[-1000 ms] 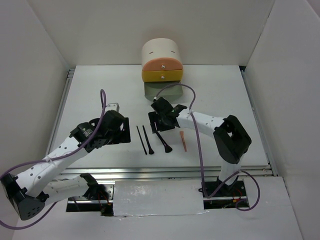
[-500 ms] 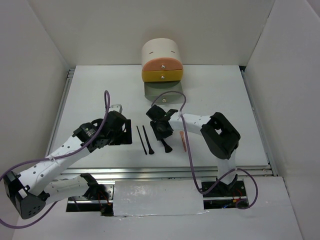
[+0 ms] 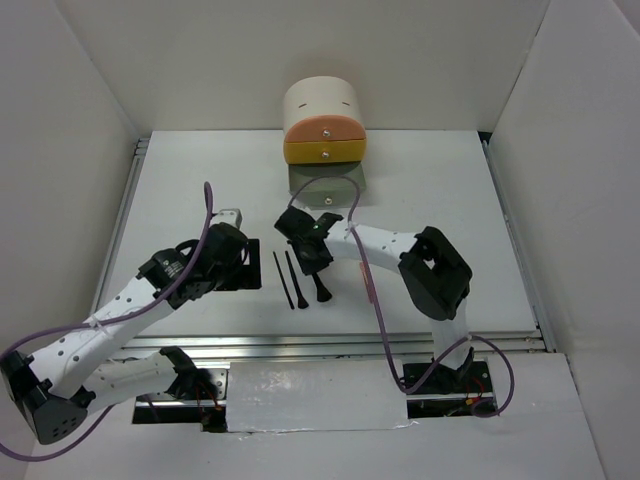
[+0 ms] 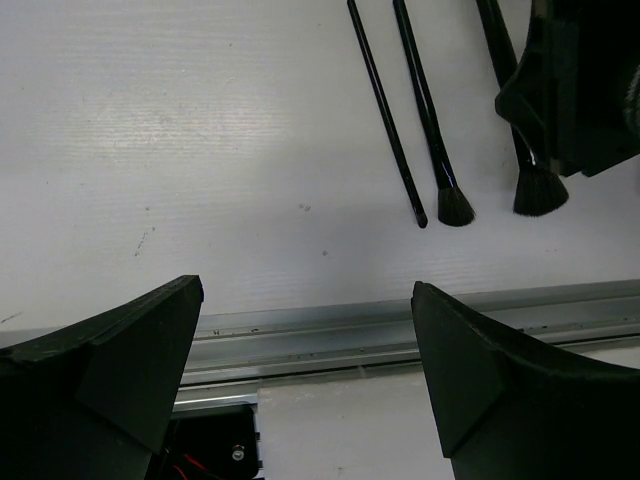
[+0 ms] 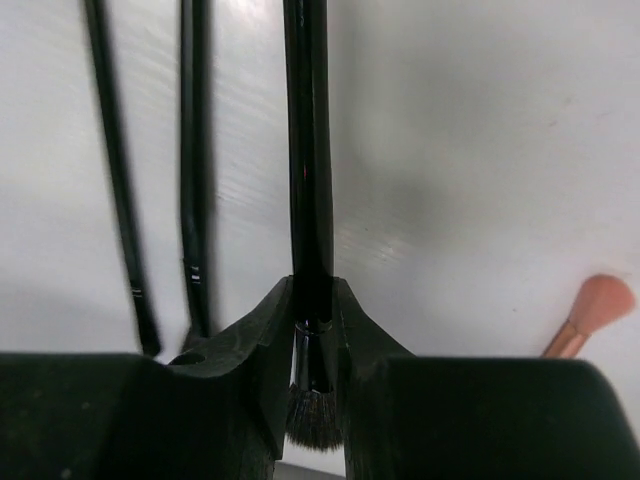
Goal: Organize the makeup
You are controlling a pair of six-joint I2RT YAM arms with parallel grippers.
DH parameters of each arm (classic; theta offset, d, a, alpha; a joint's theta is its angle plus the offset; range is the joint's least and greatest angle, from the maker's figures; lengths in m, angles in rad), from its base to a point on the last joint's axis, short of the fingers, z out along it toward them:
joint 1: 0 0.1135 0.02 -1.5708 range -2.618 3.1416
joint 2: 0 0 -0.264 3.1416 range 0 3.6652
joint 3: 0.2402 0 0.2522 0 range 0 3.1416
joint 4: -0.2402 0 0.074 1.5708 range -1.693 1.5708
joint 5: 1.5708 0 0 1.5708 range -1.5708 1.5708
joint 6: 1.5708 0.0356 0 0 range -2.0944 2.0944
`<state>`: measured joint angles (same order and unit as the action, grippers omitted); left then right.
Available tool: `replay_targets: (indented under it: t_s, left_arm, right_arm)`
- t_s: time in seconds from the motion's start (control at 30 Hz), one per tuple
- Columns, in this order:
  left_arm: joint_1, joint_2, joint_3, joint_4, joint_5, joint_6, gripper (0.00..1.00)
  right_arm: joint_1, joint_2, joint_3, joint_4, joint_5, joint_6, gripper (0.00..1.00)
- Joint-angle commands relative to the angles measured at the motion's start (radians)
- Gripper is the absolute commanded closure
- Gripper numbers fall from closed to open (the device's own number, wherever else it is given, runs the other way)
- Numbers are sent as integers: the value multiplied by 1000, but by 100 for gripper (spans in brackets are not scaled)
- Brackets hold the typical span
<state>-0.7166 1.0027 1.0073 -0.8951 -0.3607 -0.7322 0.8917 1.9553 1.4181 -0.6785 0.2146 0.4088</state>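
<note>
Your right gripper (image 5: 312, 300) is pinched tight on the handle of the black flared-head brush (image 5: 307, 150), just right of the two thin black sticks (image 4: 385, 110). Your left gripper (image 4: 305, 290) hangs wide open, holding nothing, left of those sticks. A salmon-pink stick (image 5: 590, 310) lies farther right.

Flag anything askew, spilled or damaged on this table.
Nothing spilled or broken. The pink brush lies apart from the two thin black sticks, and the organizer's bottom drawer appears pulled out. The right gripper is shut on the black brush.
</note>
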Motion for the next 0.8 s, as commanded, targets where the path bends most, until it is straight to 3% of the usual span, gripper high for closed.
replay_targets:
  t_s: [0.0,0.17,0.27,0.4,0.77]
  left_arm:
    - [3,-22,5,22,9,25,1]
    - [3,-33,11,38,19,25,1]
    - [3,-38,27,36,11,27,1]
    - [3,-62,36,30,-1,24,1]
    - [5,-131,4,-45,-32,-27,1]
  right_arm:
    - [0,-116,161,-59,69,86,100]
    - [-95,-183,254,-15,45,328,100]
    - [-220,-245,141,124,-3,671,100]
    - [-319,-276,44,350,86,941,100]
    - [-401,74,504,57,213,1229,100]
